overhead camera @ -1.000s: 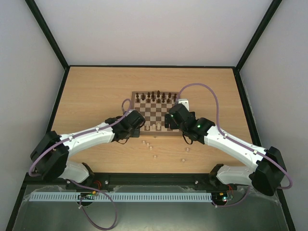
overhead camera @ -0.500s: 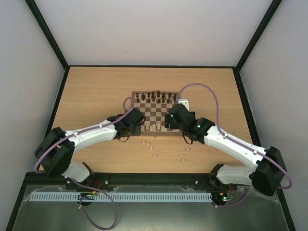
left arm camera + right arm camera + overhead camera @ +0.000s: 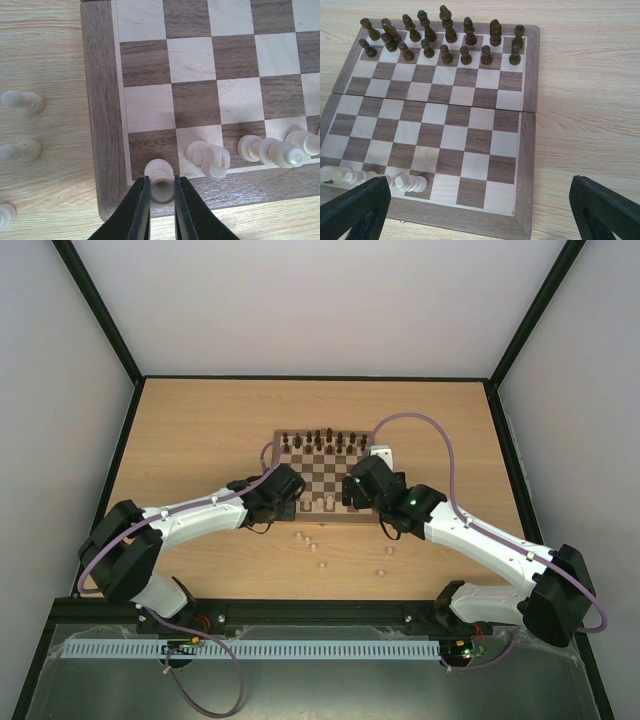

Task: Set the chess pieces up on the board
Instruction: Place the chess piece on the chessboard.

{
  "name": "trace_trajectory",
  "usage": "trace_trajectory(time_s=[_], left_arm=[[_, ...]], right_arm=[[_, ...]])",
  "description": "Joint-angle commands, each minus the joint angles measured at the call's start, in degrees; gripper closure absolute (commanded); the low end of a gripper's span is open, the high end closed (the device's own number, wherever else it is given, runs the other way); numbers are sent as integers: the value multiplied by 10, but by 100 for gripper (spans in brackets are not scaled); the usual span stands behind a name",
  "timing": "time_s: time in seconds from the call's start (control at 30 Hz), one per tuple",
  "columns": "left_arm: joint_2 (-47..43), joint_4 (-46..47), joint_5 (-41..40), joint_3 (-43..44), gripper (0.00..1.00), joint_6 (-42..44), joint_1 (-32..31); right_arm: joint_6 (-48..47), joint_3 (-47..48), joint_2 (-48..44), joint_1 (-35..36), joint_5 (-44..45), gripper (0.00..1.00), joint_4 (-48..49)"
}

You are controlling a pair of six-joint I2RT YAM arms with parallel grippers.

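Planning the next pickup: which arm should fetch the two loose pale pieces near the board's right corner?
Right, probably. The right gripper is open and empty, and the loose pale pieces lie beside that arm. The left gripper is closed on a pale rook at the board corner.

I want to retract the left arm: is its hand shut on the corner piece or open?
Shut: the left hand's fingers touch both sides of the pale piece on the board's corner square.

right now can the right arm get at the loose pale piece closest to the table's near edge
Probably yes: that piece sits uncovered on the table, and the right tool is open and empty.
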Motion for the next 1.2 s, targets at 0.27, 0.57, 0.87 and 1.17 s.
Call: trace_trajectory(time_s=[0.27, 0.57, 0.87, 1.17], left_arm=[[9, 2, -9, 13, 86, 5, 3], [12, 12, -18, 6, 86, 5, 4], [25, 16, -18, 11, 81, 7, 5], [8, 5, -21, 19, 60, 8, 5]], right_arm=[[-2, -5, -2, -2, 13, 1, -6], [-2, -5, -3, -2, 13, 1, -6], [-2, -5, -3, -2, 12, 1, -6], [-2, -5, 0, -2, 12, 1, -5]])
